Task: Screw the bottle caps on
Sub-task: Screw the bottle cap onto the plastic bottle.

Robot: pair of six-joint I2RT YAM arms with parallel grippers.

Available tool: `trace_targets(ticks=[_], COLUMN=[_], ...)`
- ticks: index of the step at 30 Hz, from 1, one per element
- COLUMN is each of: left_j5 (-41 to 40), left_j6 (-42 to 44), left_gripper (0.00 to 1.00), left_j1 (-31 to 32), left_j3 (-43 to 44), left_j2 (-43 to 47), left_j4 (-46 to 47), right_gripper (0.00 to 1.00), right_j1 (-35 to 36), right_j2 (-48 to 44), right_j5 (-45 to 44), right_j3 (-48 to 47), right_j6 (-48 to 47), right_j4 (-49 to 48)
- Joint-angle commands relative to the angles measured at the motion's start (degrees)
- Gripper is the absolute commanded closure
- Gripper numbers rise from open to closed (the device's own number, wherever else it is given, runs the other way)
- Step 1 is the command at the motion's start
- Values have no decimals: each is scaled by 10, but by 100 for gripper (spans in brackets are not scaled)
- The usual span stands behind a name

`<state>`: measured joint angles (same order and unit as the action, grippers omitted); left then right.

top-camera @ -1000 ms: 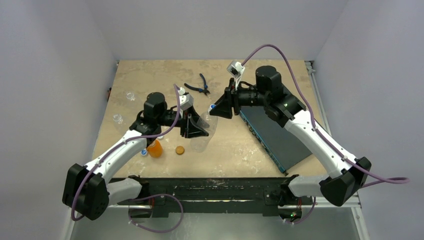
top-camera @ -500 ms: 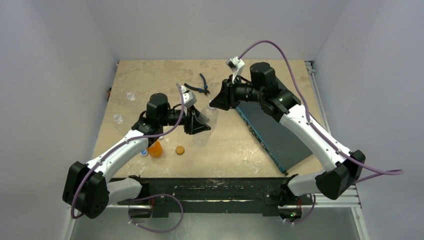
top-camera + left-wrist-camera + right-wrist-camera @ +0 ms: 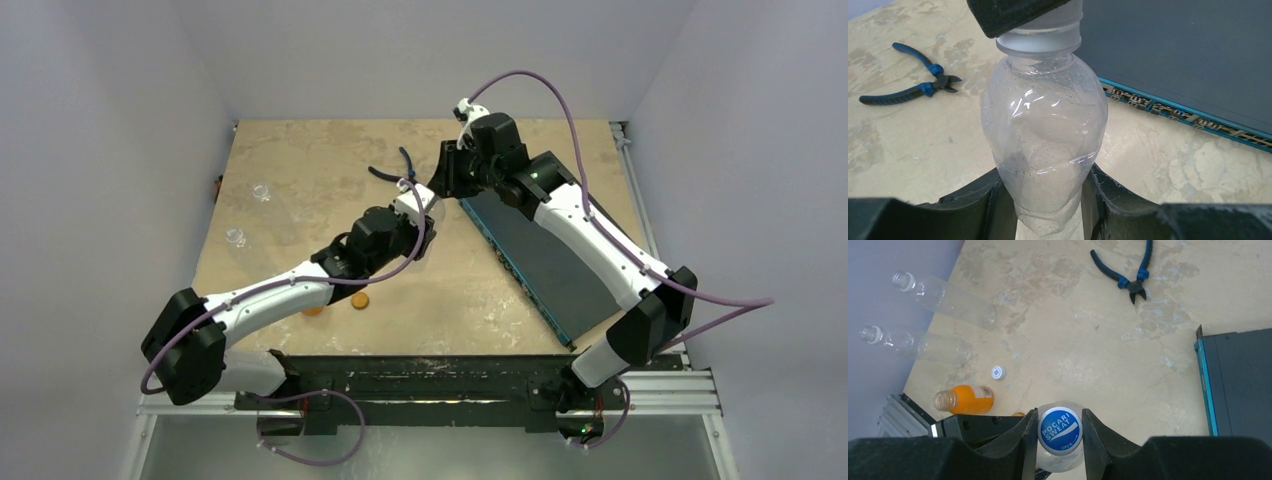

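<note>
A clear bottle (image 3: 1043,140) stands gripped at its lower body by my left gripper (image 3: 1045,210), which is shut on it. In the top view it shows as a pale shape (image 3: 426,200) between the two grippers. My right gripper (image 3: 1060,432) is shut on the blue cap (image 3: 1060,430) that sits on this bottle's neck (image 3: 1040,40). The orange bottle (image 3: 965,399) stands upright with its neck open. A white cap (image 3: 998,372) lies near it, and an orange-brown cap (image 3: 360,299) lies on the table by my left arm.
Two more clear bottles (image 3: 948,297) (image 3: 918,342) stand at the table's left side. Blue-handled pliers (image 3: 1128,270) lie at the back. A dark flat box with a teal edge (image 3: 545,265) lies at the right, close under my right arm.
My left arm has carried the clear bottle right and toward the back. My right gripper moved back with it and closed on the blue cap.
</note>
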<state>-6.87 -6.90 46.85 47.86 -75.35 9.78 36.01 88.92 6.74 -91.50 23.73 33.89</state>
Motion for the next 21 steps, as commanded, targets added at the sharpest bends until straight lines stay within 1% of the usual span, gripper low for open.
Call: trace_targets(ticks=[1,2,5,6,9,10,13,15,18,21], left_j5=[-64,-56,-5,22,124,165,317,410,517,596], left_j6=[44,50,66,66,66,66,78,76,73,50], left_gripper=[100,100,100,100,100,100,100,100,100,100], left_j1=[13,12,0,-9,-47,-60,-108,-134,-155,-164], left_j3=[47,48,50,49,43,38,30,31,43,43], left_j2=[-3,-2,-1,0,9,12,21,20,13,8], left_j4=[56,44,-1,-12,-37,-39,-38,-38,-41,-21], right_gripper=[76,60,6,2,1,1,1,1,8,13], right_j1=[22,21,12,5,-26,-38,-69,-75,-76,-75], right_j2=[-3,-9,-23,-28,-48,-56,-80,-93,-116,-132], right_j5=[-14,-12,-17,-10,25,50,115,141,180,225], right_j3=[-21,-21,-39,-42,-37,-31,-5,6,22,34], right_j6=[52,53,36,29,19,13,-12,-36,-76,-109], right_j4=[14,7,0,-5,-22,-30,-52,-55,-52,-40])
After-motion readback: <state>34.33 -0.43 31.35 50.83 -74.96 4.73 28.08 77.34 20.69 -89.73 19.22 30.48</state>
